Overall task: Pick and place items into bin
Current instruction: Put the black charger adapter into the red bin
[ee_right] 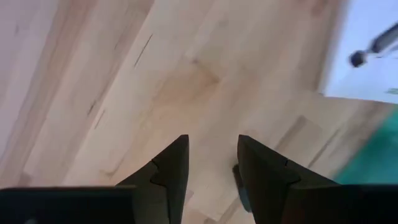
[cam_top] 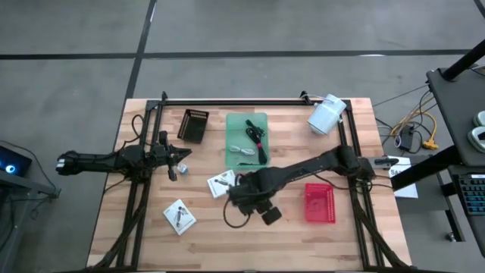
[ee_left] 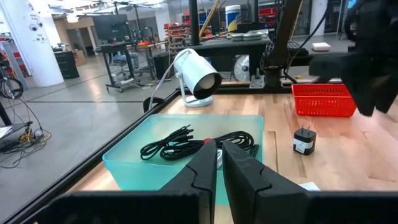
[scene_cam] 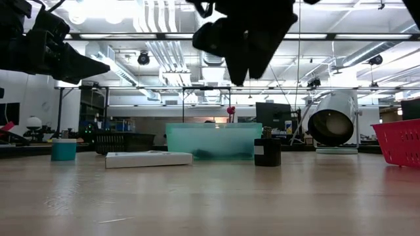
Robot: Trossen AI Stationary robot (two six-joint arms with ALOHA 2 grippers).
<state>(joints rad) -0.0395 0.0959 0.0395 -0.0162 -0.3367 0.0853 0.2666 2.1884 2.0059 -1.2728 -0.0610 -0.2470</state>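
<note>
A green bin at the table's middle holds black coiled cables and a pale cable. One white packet lies just near of the bin, and a second lies nearer the front left. A small dark cube stands on the table beside the bin. My right gripper hangs open above bare wood close to the first packet, pointing down, with nothing between its fingers. My left gripper is shut and waits level at the table's left, pointing toward the bin.
A black basket stands left of the bin and a red basket at the near right. A large white cylinder lies at the far right corner. Black frame rails run along the table's edges.
</note>
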